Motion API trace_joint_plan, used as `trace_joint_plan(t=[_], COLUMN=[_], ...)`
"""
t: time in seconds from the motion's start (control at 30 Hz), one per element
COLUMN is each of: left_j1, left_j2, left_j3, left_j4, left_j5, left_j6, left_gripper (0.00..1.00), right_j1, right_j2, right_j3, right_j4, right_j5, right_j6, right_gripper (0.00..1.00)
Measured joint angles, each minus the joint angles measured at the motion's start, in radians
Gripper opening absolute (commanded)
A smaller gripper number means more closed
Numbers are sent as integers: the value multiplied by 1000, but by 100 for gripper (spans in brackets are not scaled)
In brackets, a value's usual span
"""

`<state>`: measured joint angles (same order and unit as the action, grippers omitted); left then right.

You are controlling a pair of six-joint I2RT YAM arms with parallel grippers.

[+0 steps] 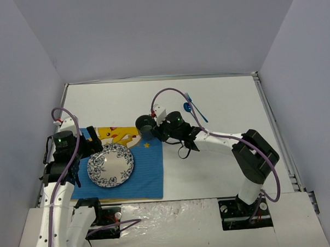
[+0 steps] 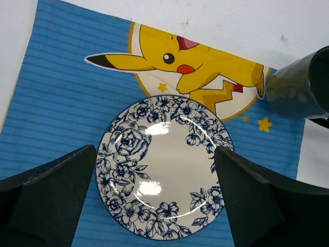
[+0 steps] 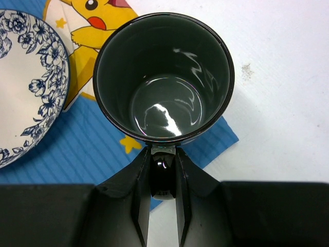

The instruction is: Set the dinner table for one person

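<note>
The white dinner table (image 1: pixel 224 93) carries a blue placemat (image 1: pixel 145 176) printed with a yellow cartoon figure. A blue-flowered white plate (image 1: pixel 110 165) lies on the mat. My left gripper (image 1: pixel 89 151) hangs open over the plate (image 2: pixel 159 175) with nothing between its fingers (image 2: pixel 247 195). My right gripper (image 1: pixel 155 125) is shut on the handle (image 3: pixel 163 175) of a dark empty mug (image 3: pixel 164 77). The upright mug (image 1: pixel 145 123) is over the mat's far right corner. Whether it touches the mat I cannot tell. The mug (image 2: pixel 300 85) also shows at the right of the left wrist view.
A blue-handled utensil (image 1: pixel 196 109) lies on the table behind the right arm. Grey walls close in the table at the back and both sides. A metal rim (image 1: pixel 274 124) runs along the right edge.
</note>
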<state>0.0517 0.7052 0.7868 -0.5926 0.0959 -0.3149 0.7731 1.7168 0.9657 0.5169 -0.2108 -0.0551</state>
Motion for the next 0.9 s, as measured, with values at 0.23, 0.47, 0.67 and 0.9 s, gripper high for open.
trace_joint_plan(t=[0.23,0.47,0.67,0.9], left_j1=[0,0,0,0], left_j2=[0,0,0,0], left_j3=[0,0,0,0], left_j4=[0,0,0,0], left_j5=[0,0,0,0], left_j6=[0,0,0,0], left_gripper=[97,97,97,97], right_j1=[5,7,7,-7], right_j2=[28,43,41,-63], right_j3=[-21,-72,-111,-127], right_j4=[48,81,114,6], right_j5=[-1,-1,-2,-8], right_j6=[-2,-5,-25,-48], right_gripper=[0,5,52,89])
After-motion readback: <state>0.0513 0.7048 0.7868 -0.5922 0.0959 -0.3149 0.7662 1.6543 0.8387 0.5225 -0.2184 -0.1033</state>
